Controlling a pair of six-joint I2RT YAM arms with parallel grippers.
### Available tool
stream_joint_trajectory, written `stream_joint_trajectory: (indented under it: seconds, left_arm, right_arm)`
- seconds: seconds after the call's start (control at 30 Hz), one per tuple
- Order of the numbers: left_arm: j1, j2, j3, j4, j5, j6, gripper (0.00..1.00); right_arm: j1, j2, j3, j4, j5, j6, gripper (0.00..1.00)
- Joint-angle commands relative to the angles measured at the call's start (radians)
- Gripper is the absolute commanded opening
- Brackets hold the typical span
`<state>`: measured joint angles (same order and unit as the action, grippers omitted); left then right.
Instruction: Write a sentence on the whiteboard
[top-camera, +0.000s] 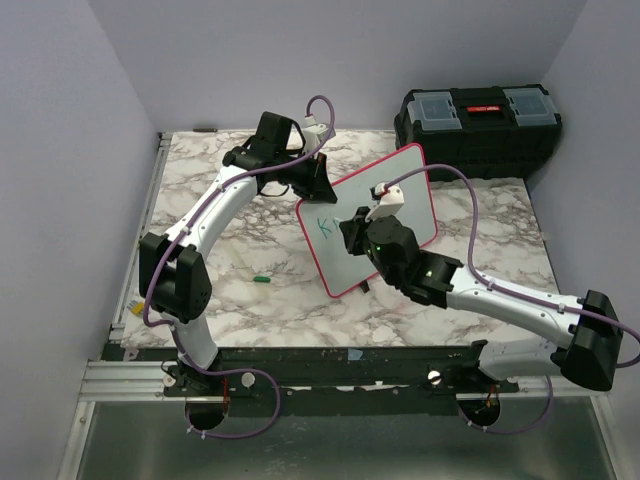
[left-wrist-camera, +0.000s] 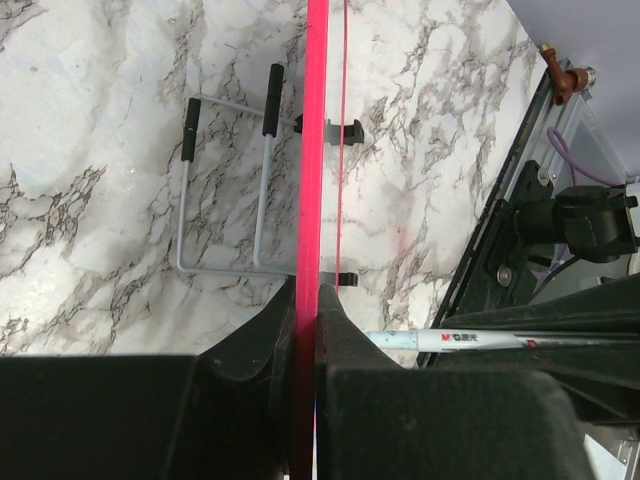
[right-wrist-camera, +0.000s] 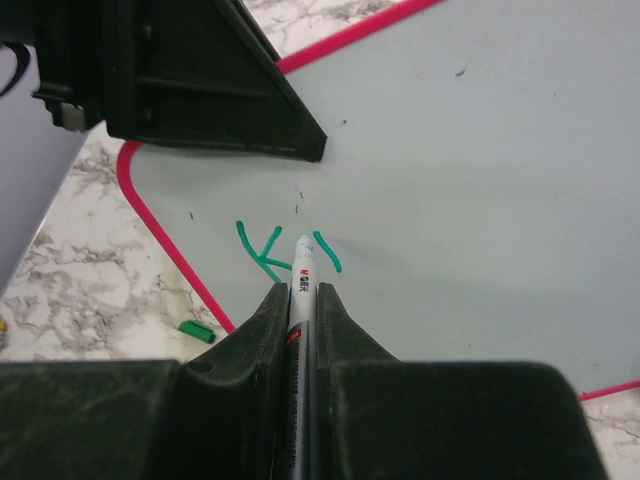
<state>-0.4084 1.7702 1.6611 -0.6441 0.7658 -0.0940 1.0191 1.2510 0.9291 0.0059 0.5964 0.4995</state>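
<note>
The whiteboard (top-camera: 385, 200), white with a red-pink rim, stands tilted on the marble table. My left gripper (top-camera: 318, 183) is shut on its upper left edge; in the left wrist view the fingers (left-wrist-camera: 307, 290) pinch the rim (left-wrist-camera: 317, 150) edge-on. My right gripper (right-wrist-camera: 303, 288) is shut on a grey marker (right-wrist-camera: 302, 262), whose tip touches the whiteboard (right-wrist-camera: 480, 200). Of the sentence (right-wrist-camera: 262, 252), a green K and one short slanted stroke (right-wrist-camera: 328, 250) show by the tip. In the top view the lettering (top-camera: 325, 226) lies left of my right gripper (top-camera: 360, 228).
A green marker cap (top-camera: 262, 279) lies on the table left of the board's lower corner. A black toolbox (top-camera: 478, 125) stands at the back right. A grey wire stand (left-wrist-camera: 230, 180) with black tips stands behind the board.
</note>
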Motion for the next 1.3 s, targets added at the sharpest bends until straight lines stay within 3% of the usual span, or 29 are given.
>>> stream_joint_trajectory:
  seconds: [0.0,0.5,0.73,1.0,1.27]
  left_arm:
    - [0.003,-0.037,0.0,0.0,-0.092,0.051,0.0]
    - [0.003,-0.043,0.0,-0.002,-0.093,0.05,0.0]
    - [0.003,-0.043,0.002,0.0,-0.091,0.05,0.0]
    - [0.003,-0.047,0.003,-0.002,-0.092,0.05,0.0]
    - [0.003,-0.053,-0.001,-0.003,-0.098,0.051,0.0]
  right_arm:
    - [-0.004,-0.007,0.05,0.04,0.003,-0.029,0.01]
    - [-0.006,0.105,0.092,0.067,0.056,-0.046,0.01]
    - [-0.006,0.084,0.048,0.018,0.12,-0.01,0.01]
    - [-0.004,0.058,0.067,0.029,0.069,-0.037,0.01]
    - [-0.005,-0.059,0.013,0.086,0.085,-0.028,0.01]
